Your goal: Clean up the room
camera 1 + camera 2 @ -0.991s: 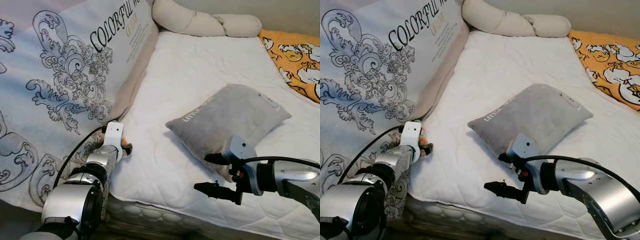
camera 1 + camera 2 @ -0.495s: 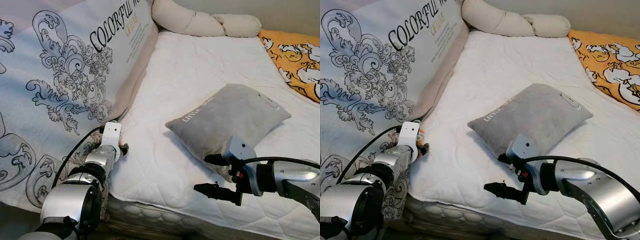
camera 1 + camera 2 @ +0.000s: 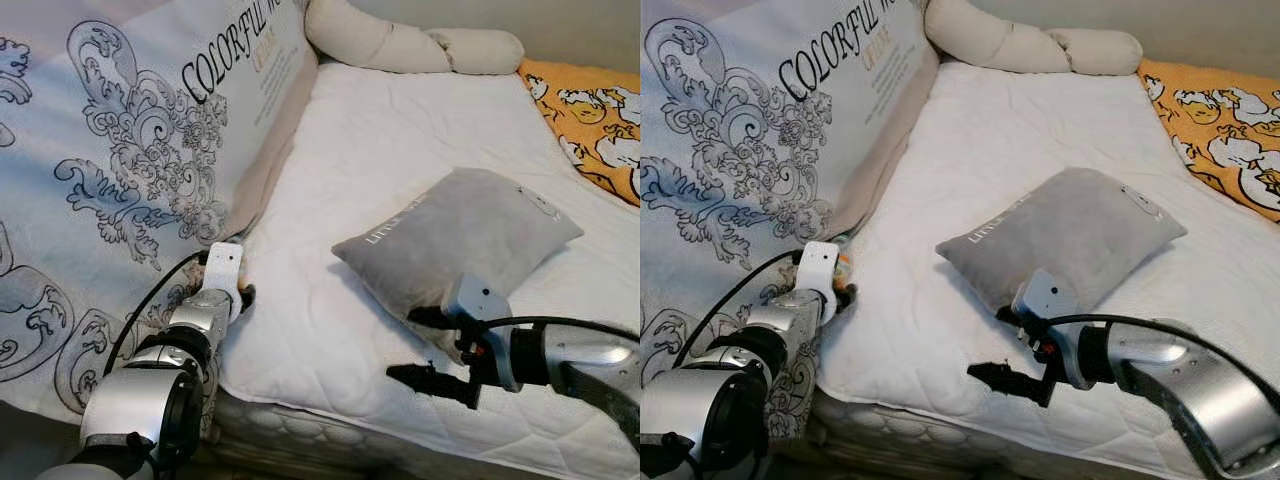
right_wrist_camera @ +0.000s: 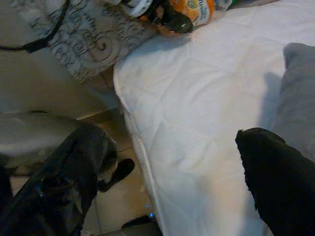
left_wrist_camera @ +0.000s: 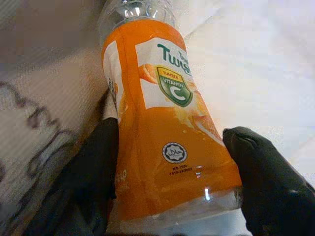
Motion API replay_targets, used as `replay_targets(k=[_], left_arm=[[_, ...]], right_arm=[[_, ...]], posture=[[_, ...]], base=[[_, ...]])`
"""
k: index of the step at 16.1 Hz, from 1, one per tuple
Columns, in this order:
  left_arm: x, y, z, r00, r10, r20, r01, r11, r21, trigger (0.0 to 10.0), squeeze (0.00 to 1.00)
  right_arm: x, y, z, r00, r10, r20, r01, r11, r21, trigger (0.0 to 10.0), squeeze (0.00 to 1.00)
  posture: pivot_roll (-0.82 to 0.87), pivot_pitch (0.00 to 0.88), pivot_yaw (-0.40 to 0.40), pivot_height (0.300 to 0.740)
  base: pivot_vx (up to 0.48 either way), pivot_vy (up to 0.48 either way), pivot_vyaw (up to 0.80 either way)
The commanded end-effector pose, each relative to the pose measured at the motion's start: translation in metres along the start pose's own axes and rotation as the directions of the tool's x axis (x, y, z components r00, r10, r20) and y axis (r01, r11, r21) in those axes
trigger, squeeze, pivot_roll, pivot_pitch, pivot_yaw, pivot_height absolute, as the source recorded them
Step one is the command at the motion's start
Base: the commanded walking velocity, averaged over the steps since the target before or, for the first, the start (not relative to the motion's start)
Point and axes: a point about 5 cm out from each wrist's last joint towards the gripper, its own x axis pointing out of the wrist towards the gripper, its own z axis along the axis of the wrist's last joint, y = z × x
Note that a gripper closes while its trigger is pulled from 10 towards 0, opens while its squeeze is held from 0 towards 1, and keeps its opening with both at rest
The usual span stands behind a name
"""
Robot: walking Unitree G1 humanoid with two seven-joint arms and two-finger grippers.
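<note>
The left gripper [image 5: 170, 162] pinched an orange bottle [image 5: 165, 128] at the mattress [image 3: 390, 180] edge; the right gripper [image 3: 425, 345] hovered spread beside the grey pillow [image 3: 460, 240].

- White quilted bed [image 3: 380, 180] carries everything here.
- Grey pillow [image 3: 460, 240] lies mid-mattress.
- Cream bolster [image 3: 400, 45] sits at the far end.
- Orange patterned blanket [image 3: 590, 115] covers the far right corner.
- Orange bottle [image 5: 167, 132] lies at the left edge.

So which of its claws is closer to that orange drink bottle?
The left claw: its fingers sit on either side of the orange bottle, at the mattress edge by the patterned cover. The right claw hangs open across the bed beside the grey pillow.
</note>
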Motion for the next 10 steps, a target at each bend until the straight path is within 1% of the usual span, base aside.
replay_targets(k=[1, 2, 3, 4, 5, 6, 7, 8, 9, 10], left_arm=[[-0.001, -0.005, 0.015, 0.994, -0.059, 0.090, 0.059, 0.998, 0.000, 0.0, 0.00], [-0.003, -0.004, 0.020, 0.983, -0.097, 0.158, 0.098, 0.995, -0.001, 0.0, 0.00], [-0.006, -0.001, 0.022, 0.971, -0.109, 0.212, 0.113, 0.994, -0.007, 0.0, 0.00], [-0.007, 0.001, 0.022, 0.966, -0.111, 0.233, 0.118, 0.993, -0.015, 0.0, 0.00], [-0.020, 0.001, 0.027, 0.927, -0.150, 0.343, 0.158, 0.987, 0.004, 0.0, 0.00], [-0.039, -0.003, 0.033, 0.870, -0.206, 0.447, 0.205, 0.977, 0.050, 0.0, 0.00], [-0.050, -0.006, 0.035, 0.838, -0.220, 0.499, 0.212, 0.975, 0.072, 0.0, 0.00], [-0.065, -0.008, 0.038, 0.799, -0.225, 0.557, 0.221, 0.972, 0.076, 0.0, 0.00], [-0.079, -0.009, 0.042, 0.763, -0.197, 0.616, 0.214, 0.976, 0.047, 0.0, 0.00], [-0.091, -0.010, 0.045, 0.715, -0.172, 0.677, 0.183, 0.982, 0.056, 0.0, 0.00]], right_arm=[[0.001, -0.003, 0.001, 0.997, -0.066, 0.030, 0.066, 0.998, -0.007, 10.0, 0.00], [0.007, 0.000, 0.003, 0.992, -0.103, 0.073, 0.102, 0.995, 0.011, 10.0, 0.00], [0.011, 0.003, 0.004, 0.985, -0.132, 0.112, 0.129, 0.991, 0.034, 10.0, 0.00], [0.013, 0.003, 0.004, 0.982, -0.143, 0.125, 0.138, 0.989, 0.046, 10.0, 0.00], [0.020, 0.004, 0.004, 0.968, -0.191, 0.162, 0.181, 0.980, 0.079, 10.0, 0.00], [0.028, 0.003, 0.004, 0.946, -0.258, 0.198, 0.242, 0.965, 0.102, 10.0, 0.00], [0.033, 0.001, 0.004, 0.921, -0.322, 0.217, 0.299, 0.945, 0.132, 10.0, 0.00], [0.040, -0.004, 0.004, 0.873, -0.425, 0.241, 0.389, 0.903, 0.185, 10.0, 0.00], [0.045, -0.010, 0.008, 0.816, -0.511, 0.270, 0.451, 0.855, 0.254, 10.0, 0.00], [0.047, -0.016, 0.013, 0.754, -0.581, 0.306, 0.500, 0.811, 0.304, 10.0, 0.00]], posture=[[-0.22, 0.000, 0.026, 0.740], [-0.20, 0.000, 0.026, 0.740], [-0.17, 0.000, 0.020, 0.740], [-0.16, 0.000, 0.019, 0.740], [-0.12, 0.000, 0.008, 0.740], [-0.08, 0.000, -0.009, 0.740], [-0.06, 0.000, -0.015, 0.740], [-0.03, 0.000, -0.021, 0.740], [-0.02, 0.000, -0.023, 0.740], [-0.01, 0.000, -0.028, 0.740]], base=[[0.000, 0.000, 0.00], [0.000, 0.000, 0.00], [0.000, 0.000, 0.00], [0.000, 0.000, 0.00], [0.000, 0.000, 0.00], [0.000, 0.000, 0.00], [0.000, 0.000, 0.00], [0.000, 0.000, 0.00], [0.000, 0.000, 0.00], [0.000, 0.000, 0.00]])
